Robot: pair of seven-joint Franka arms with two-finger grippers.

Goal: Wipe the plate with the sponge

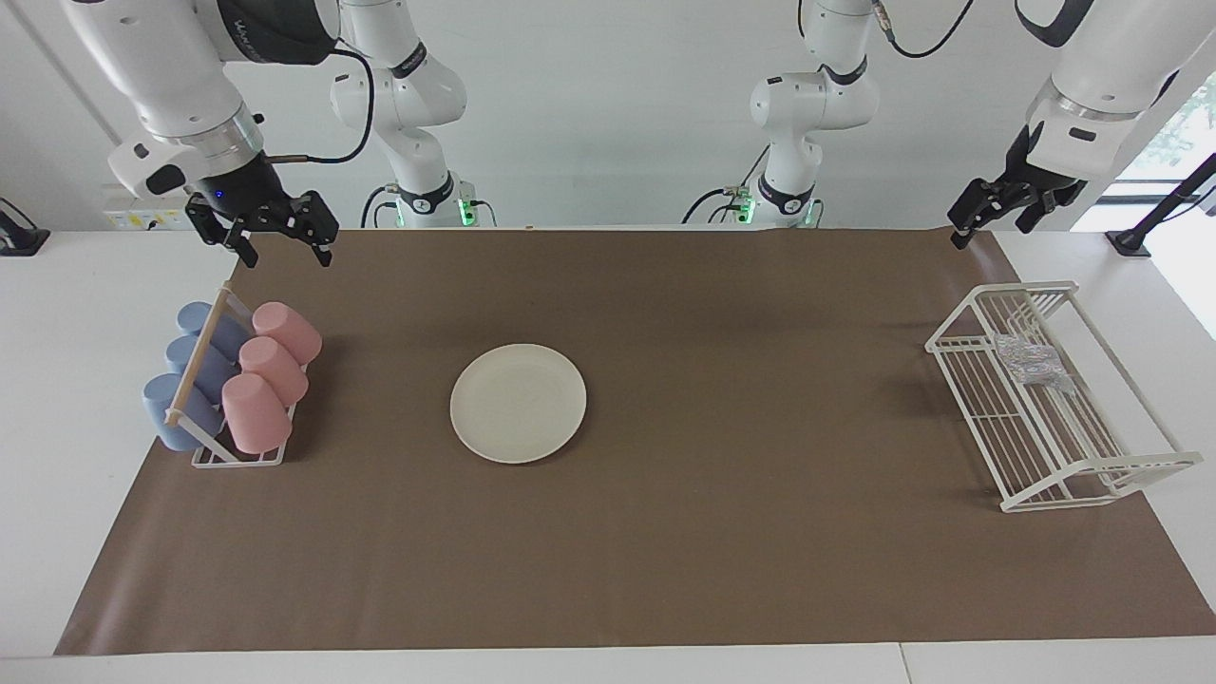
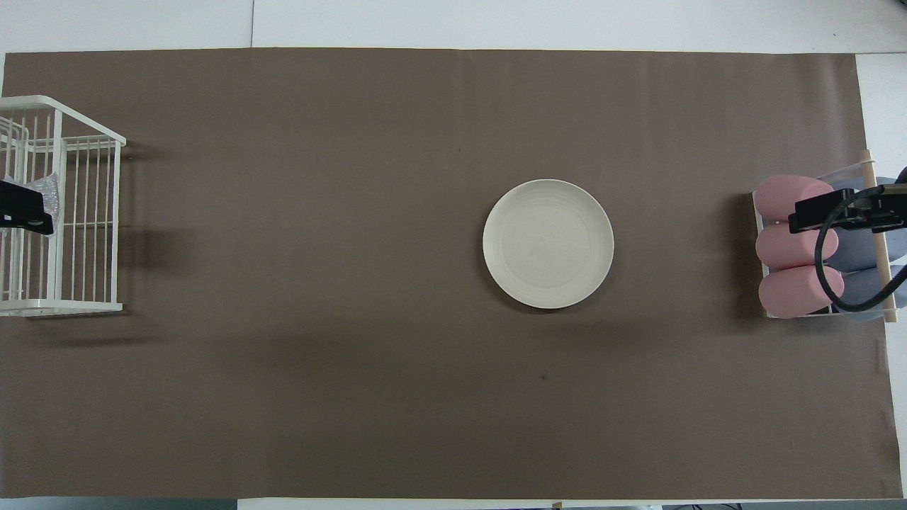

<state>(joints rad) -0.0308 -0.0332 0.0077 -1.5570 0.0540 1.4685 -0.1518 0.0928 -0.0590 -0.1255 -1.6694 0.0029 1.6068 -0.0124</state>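
Note:
The cream-white plate [image 1: 518,403] lies flat on the brown mat near the table's middle; it also shows in the overhead view [image 2: 548,244]. The silvery mesh sponge [image 1: 1031,361] lies in the white wire rack [image 1: 1092,470] at the left arm's end; in the overhead view the sponge [image 2: 48,193] is partly covered by my left gripper [image 2: 25,216]. My left gripper [image 1: 993,233] hangs open and empty, high over the rack. My right gripper [image 1: 285,249] hangs open and empty, high over the cup holder, and shows in the overhead view [image 2: 843,212].
A wire cup holder [image 1: 237,456] with three pink cups [image 1: 255,410] and three blue cups [image 1: 176,408] lying in it stands at the right arm's end of the table. The brown mat [image 1: 722,551] covers most of the table.

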